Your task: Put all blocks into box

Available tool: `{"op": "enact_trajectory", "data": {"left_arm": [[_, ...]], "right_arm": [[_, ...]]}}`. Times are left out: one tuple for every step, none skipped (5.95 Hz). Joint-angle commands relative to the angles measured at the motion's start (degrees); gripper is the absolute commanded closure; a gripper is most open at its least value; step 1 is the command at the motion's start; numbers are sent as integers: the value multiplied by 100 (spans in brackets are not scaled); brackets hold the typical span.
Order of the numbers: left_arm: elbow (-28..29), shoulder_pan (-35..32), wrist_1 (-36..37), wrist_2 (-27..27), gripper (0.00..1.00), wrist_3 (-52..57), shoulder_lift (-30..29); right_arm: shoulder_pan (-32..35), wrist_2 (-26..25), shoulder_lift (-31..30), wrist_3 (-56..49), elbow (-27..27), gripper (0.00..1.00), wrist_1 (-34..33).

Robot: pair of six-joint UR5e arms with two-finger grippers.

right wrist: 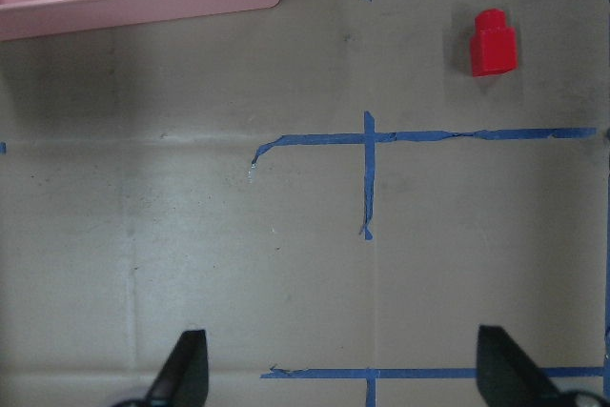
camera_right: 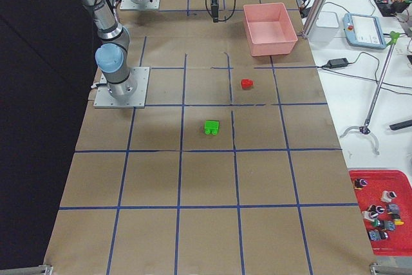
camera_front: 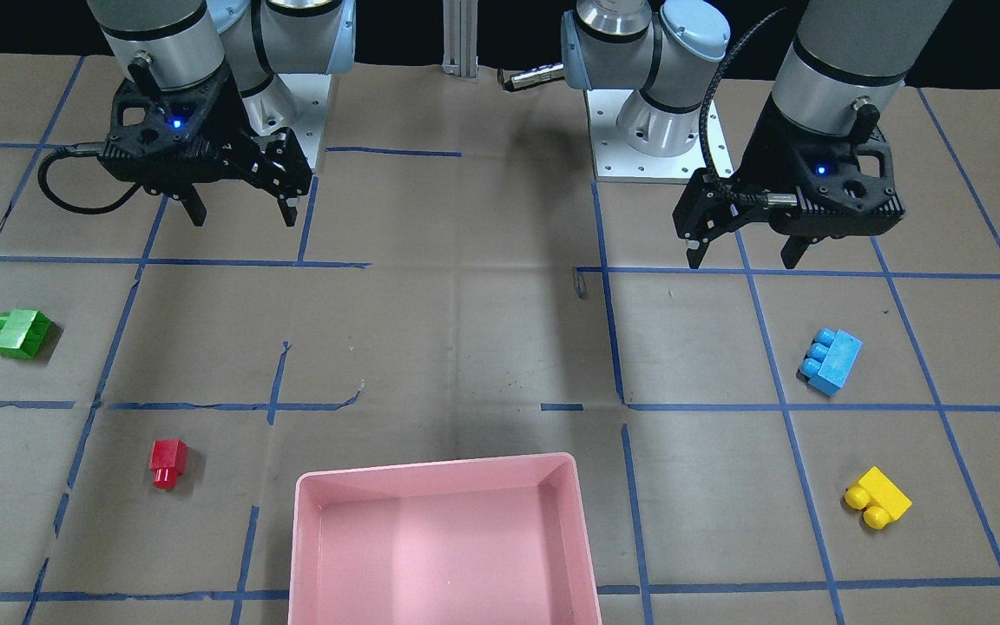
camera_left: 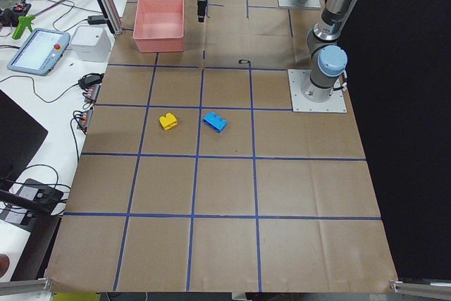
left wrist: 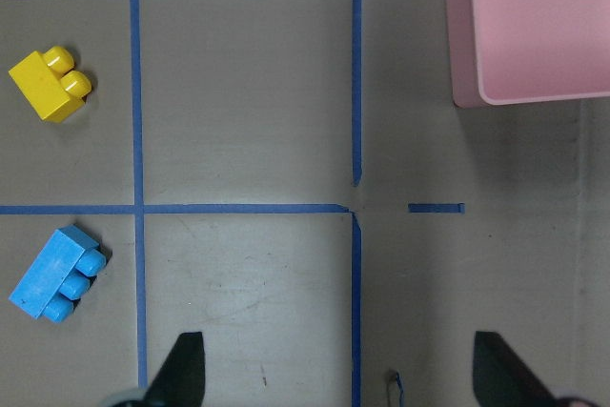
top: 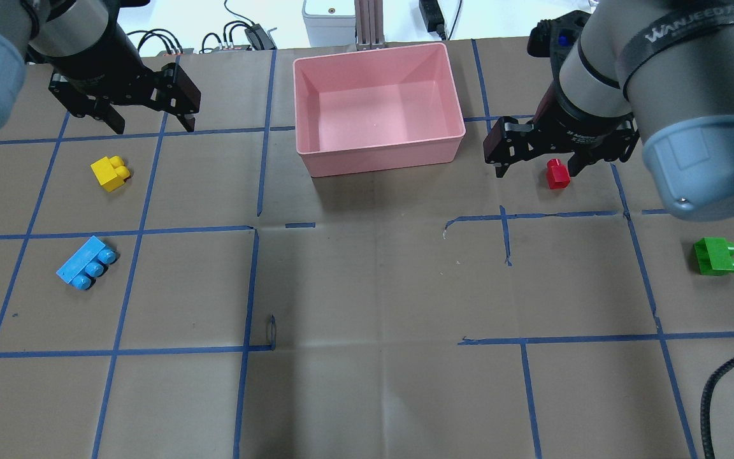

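Green block point(camera_front: 21, 333) and red block point(camera_front: 167, 463) lie on the tabletop point(camera_front: 465, 330) at the robot's right, light-blue block point(camera_front: 832, 361) and yellow block point(camera_front: 878, 498) at its left — all outside the pink box point(camera_front: 435, 467). Left hand point(camera_front: 741, 259) and right hand point(camera_front: 245, 215) hang above — wide, empty.

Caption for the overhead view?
Left claw and right claw open; plastic green brick, red brick, blue brick, yellow brick outside shallow pink plastic tray.

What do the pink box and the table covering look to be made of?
Pink box: probably moulded plastic, smooth, faintly glossy, rounded corners. Table covering: seemingly brown paper or cardboard, matte, with visible creases and blue tape lines.
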Motion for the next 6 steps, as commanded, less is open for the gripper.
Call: {"op": "enact_trajectory", "data": {"left_arm": [[-1, 0, 0, 9, 2, 2, -6], [-9, 0, 0, 9, 2, 20, 12], [-44, 0, 0, 0, 2, 63, 47], [-53, 113, 0, 0, 2, 264, 91], [-53, 436, -9, -17, 2, 892, 100], [-53, 1127, -35, -35, 2, 1821, 109]], "right_arm": [[0, 0, 6, 6, 9, 0, -9], [0, 0, 6, -3, 9, 0, -17], [0, -17, 6, -37, 18, 0, -9], [-70, -26, 6, -99, 27, 0, -9], [-114, -44, 6, -404, 27, 0, -17], [-219, -53, 6, -416, 18, 0, -18]]}}
